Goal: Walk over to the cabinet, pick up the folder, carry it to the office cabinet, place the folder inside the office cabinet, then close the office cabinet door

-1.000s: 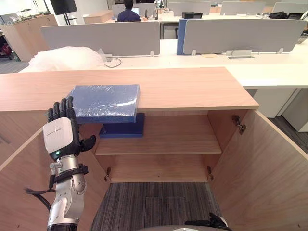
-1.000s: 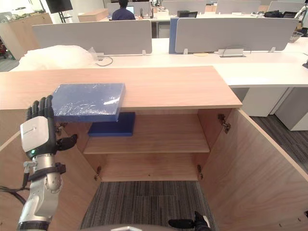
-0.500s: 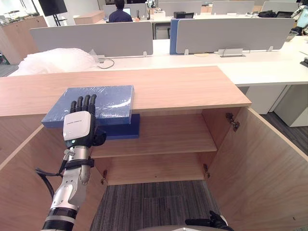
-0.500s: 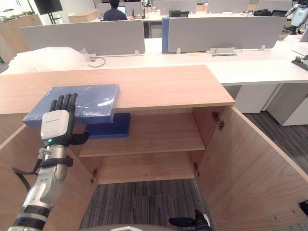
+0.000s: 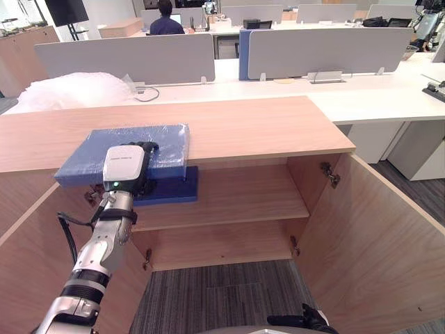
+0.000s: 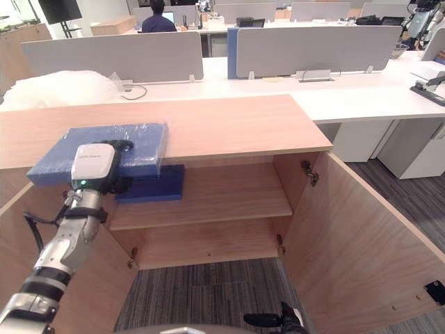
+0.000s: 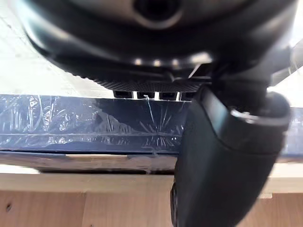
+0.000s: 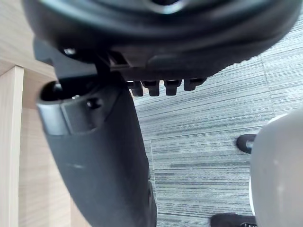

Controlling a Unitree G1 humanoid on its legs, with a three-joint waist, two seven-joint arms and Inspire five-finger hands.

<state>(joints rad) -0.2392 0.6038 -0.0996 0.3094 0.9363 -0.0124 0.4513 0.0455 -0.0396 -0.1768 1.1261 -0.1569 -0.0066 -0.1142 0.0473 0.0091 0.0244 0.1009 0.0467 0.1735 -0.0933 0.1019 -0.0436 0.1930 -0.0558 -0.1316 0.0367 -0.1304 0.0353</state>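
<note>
A blue folder (image 5: 83, 156) wrapped in clear film lies on the wooden cabinet top (image 5: 250, 129), its front edge jutting over the open cabinet. My left hand (image 5: 125, 167) is at that front edge, fingers curled over the top and thumb (image 7: 222, 165) underneath the folder (image 7: 71, 123): shut on it. My right hand (image 5: 306, 321) hangs low over the carpet, fingers relaxed and holding nothing.
Both cabinet doors stand open, the right one (image 5: 389, 236) swung far out. A second blue folder (image 5: 170, 189) lies on the upper shelf (image 5: 243, 195). Bubble wrap (image 5: 76, 89) sits behind the cabinet. Desks with grey dividers (image 5: 320, 52) and a seated person (image 5: 165, 17) are beyond.
My left hand rose from beside the left door to the folder's front edge and curled onto it. The camera has shifted slightly.
</note>
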